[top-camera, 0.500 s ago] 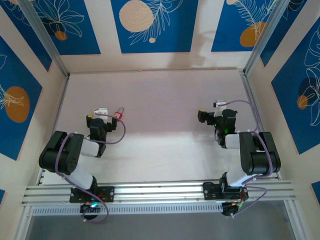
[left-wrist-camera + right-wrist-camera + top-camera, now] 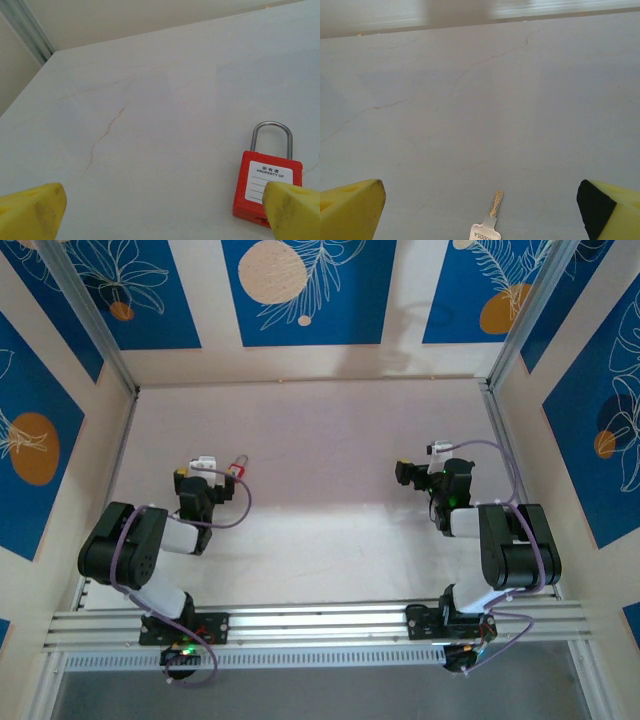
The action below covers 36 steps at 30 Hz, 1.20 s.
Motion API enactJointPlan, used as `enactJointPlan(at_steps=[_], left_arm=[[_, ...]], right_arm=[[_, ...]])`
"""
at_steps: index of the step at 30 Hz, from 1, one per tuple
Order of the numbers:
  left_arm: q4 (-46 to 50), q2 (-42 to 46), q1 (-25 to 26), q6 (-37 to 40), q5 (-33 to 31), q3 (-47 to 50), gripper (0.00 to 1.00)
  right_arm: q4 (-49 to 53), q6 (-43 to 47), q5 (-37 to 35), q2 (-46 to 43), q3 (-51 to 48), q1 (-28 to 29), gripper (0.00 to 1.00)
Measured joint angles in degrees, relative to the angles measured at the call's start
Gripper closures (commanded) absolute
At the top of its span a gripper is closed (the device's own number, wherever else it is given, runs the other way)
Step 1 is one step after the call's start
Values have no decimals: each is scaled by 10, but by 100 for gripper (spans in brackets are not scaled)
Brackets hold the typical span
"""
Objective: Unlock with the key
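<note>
right wrist: right hand hovers spread above key.

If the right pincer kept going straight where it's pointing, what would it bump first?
Probably the key, lying on the table right in the gap of the open right pincer. Depth is unclear, so it might touch bare table just past the key instead.
</note>
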<state>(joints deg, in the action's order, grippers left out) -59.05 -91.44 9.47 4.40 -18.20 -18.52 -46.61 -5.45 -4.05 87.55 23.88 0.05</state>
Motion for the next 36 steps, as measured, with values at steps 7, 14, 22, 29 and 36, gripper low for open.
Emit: enactJointPlan(at_steps=[7, 14, 22, 29, 36], left_arm=[[0, 0, 0, 0, 0, 0, 0], [0, 0, 0, 0, 0, 0, 0], [0, 0, 0, 0, 0, 0, 0], [0, 0, 0, 0, 0, 0, 0], [0, 0, 0, 0, 0, 0, 0]], right_arm=[[0, 0, 0, 0, 0, 0, 1], [0, 0, 0, 0, 0, 0, 1], [0, 0, 0, 0, 0, 0, 1], [0, 0, 0, 0, 0, 0, 1], [0, 0, 15, 0, 0, -5, 1]])
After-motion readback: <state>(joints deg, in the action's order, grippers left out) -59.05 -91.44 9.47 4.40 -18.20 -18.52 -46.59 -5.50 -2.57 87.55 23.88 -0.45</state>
